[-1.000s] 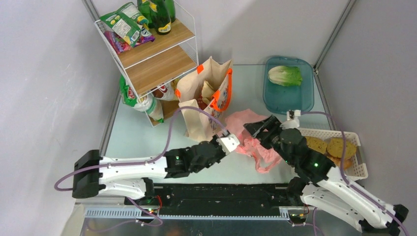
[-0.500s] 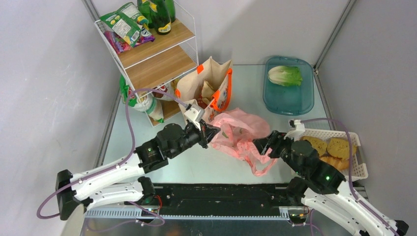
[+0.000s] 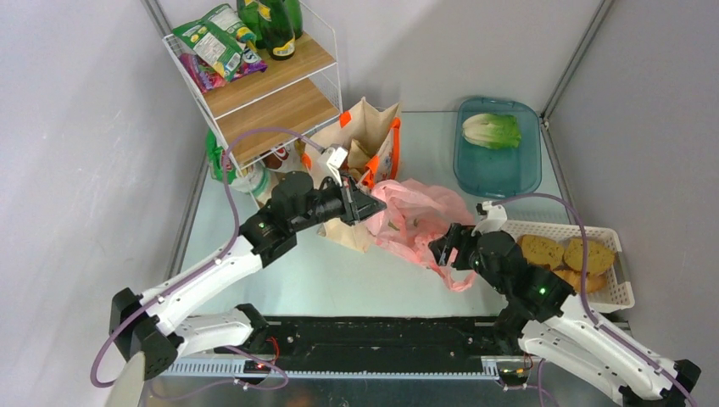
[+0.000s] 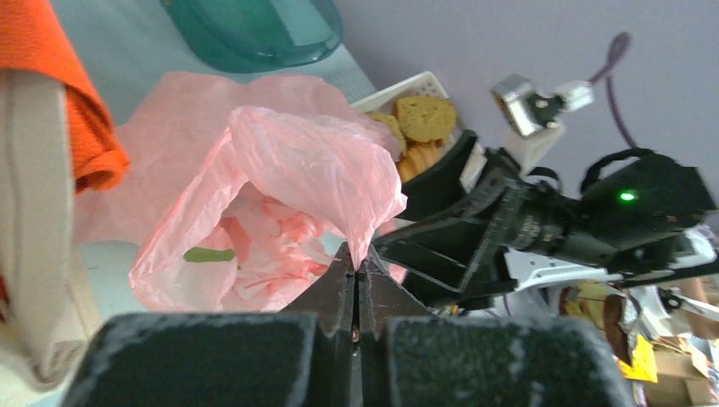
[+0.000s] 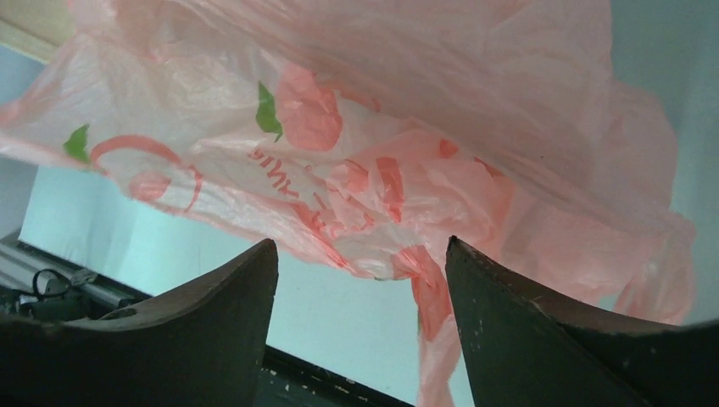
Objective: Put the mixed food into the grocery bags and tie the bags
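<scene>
One pink bag (image 3: 421, 212), left-pinched

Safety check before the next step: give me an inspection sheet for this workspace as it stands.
Surface: pale green table, no spills seen.
Job's things: pink bag lifted at one edge; beige tote upright beside it; lettuce on the teal tray; bread rolls in the white basket, not yet bagged.
Clutter: wire shelf rack holding green bottles and snack packets.
Grippers: left gripper shut on the pink bag's film; right gripper open, fingers by the bag's right edge.
Cables: left arm's purple cable loops past the rack; right arm's cable arcs over the basket.
Surroundings: grey walls, boxes and a yellow packet beyond the workspace.
</scene>
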You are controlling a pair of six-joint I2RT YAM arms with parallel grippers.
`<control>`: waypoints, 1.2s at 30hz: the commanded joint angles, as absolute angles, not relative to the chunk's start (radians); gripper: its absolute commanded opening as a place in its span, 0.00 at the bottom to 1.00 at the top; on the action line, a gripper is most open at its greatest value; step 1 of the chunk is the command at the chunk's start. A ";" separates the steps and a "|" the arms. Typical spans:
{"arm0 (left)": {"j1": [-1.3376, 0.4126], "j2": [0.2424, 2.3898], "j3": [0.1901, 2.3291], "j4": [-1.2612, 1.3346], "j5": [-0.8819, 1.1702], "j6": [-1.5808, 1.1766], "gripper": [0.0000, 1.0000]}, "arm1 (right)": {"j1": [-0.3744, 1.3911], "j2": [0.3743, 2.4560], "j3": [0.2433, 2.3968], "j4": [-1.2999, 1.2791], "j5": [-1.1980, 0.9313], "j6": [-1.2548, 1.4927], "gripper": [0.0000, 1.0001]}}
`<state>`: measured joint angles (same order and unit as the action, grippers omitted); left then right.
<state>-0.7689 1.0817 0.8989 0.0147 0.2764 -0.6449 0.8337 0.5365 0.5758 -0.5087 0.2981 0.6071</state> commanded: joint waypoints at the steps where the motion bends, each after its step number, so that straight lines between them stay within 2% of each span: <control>1: -0.763 1.063 0.958 0.055 0.375 -0.702 0.00 | 0.831 0.599 0.572 -0.441 0.414 0.620 0.71; 4: -0.757 1.019 0.955 0.057 0.368 -0.686 0.00 | 0.827 0.650 0.540 -0.316 0.522 0.629 0.59; 5: -0.752 0.998 0.950 0.058 0.353 -0.678 0.00 | 0.825 0.680 0.516 -0.250 0.539 0.638 0.50; 8: -0.732 0.960 0.940 0.058 0.337 -0.673 0.00 | 0.802 0.748 0.496 -0.212 0.620 0.719 0.34; 12: -0.703 0.913 0.940 0.058 0.362 -0.663 0.00 | 0.735 0.829 0.497 -0.273 0.663 0.817 0.24; 16: -0.630 0.886 0.969 0.033 0.350 -0.705 0.00 | 0.617 0.871 0.519 -0.462 0.684 0.965 0.10; 18: -0.575 0.892 1.002 0.017 0.366 -0.714 0.00 | 0.565 0.859 0.533 -0.567 0.704 1.018 0.07; 22: -0.532 0.946 1.061 0.006 0.400 -0.697 0.00 | 0.537 0.774 0.539 -0.626 0.717 0.976 0.07; 25: -0.538 1.001 1.095 0.007 0.482 -0.714 0.00 | 0.538 0.703 0.540 -0.545 0.606 0.755 0.09; 27: -0.557 1.035 1.104 0.015 0.503 -0.713 0.00 | 0.540 0.633 0.540 -0.477 0.482 0.638 0.13; 31: -0.609 1.048 1.098 0.016 0.474 -0.632 0.04 | 0.540 0.552 0.545 -0.347 0.191 0.490 0.29; 36: -0.621 1.042 1.076 0.013 0.471 -0.580 0.00 | 0.540 0.556 0.606 -0.310 0.027 0.457 0.33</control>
<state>-0.6083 1.0588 1.0756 -0.0170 0.4587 -0.6510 0.5407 0.5465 0.5220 -0.4091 0.2253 0.5621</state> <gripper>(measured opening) 0.008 0.328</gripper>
